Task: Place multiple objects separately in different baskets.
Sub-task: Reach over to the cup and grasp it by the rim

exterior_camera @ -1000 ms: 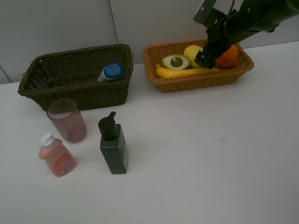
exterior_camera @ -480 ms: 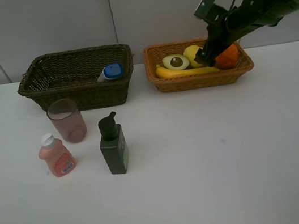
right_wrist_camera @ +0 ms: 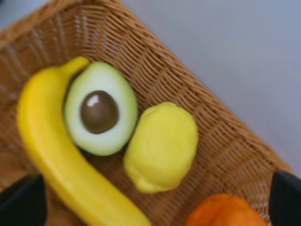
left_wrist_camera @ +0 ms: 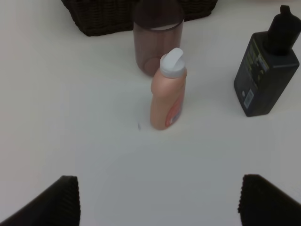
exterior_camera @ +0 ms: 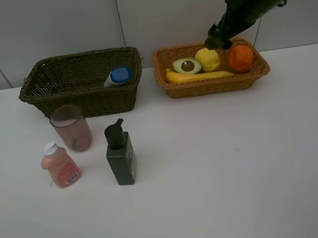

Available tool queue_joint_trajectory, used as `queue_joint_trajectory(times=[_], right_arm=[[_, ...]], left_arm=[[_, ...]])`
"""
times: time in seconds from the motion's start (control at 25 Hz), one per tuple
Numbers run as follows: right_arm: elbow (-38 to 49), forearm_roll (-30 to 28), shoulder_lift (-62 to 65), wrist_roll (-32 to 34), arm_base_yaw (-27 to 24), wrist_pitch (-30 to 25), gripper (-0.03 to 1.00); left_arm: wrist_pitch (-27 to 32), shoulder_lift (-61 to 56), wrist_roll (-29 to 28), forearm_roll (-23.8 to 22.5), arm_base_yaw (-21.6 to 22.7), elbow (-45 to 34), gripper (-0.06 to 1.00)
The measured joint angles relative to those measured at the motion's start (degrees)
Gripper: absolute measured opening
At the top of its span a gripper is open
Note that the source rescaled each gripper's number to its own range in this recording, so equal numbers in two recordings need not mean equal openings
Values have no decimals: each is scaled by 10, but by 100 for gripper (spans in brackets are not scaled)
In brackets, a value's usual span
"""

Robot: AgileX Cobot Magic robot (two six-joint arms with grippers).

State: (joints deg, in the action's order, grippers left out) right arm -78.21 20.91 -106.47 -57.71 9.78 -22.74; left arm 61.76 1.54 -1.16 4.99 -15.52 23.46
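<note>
- Done: banana (exterior_camera: 198,76), avocado (exterior_camera: 187,65), lemon (exterior_camera: 208,59) and orange (exterior_camera: 241,58) in light basket (exterior_camera: 214,86); white bottle (exterior_camera: 118,76) in dark basket (exterior_camera: 83,105), prob. lying down.
- Left: cup (exterior_camera: 71,128), pink bottle (exterior_camera: 60,165) and pump bottle (exterior_camera: 120,153) on table (exterior_camera: 247,171).
- R gripper (exterior_camera: 215,37) above the fruit, wide, empty; L gripper (left_wrist_camera: 160,202) wide, empty, near pink bottle.

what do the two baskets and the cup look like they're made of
Dark basket: woven wicker-like strands, matte; the weave shows. Orange-brown basket: same weave, slight sheen, maybe plastic rattan. Cup: tinted, see-through, smooth, likely plastic.
</note>
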Motion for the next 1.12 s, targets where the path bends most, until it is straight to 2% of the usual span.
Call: queue_joint_trajectory(times=[0.16,0.44,0.72,1.12], right_arm=[[0,-12,40,66,0,-69,100],[0,-78,79,199,0,-184,100],[6,-109,124,275,0,-285,100],[122,-126,295,340,0,-323,100]], left_arm=[[0,0,0,0,0,0,90],[0,0,0,0,0,0,90],[0,0,0,0,0,0,90],[0,0,0,0,0,0,90]])
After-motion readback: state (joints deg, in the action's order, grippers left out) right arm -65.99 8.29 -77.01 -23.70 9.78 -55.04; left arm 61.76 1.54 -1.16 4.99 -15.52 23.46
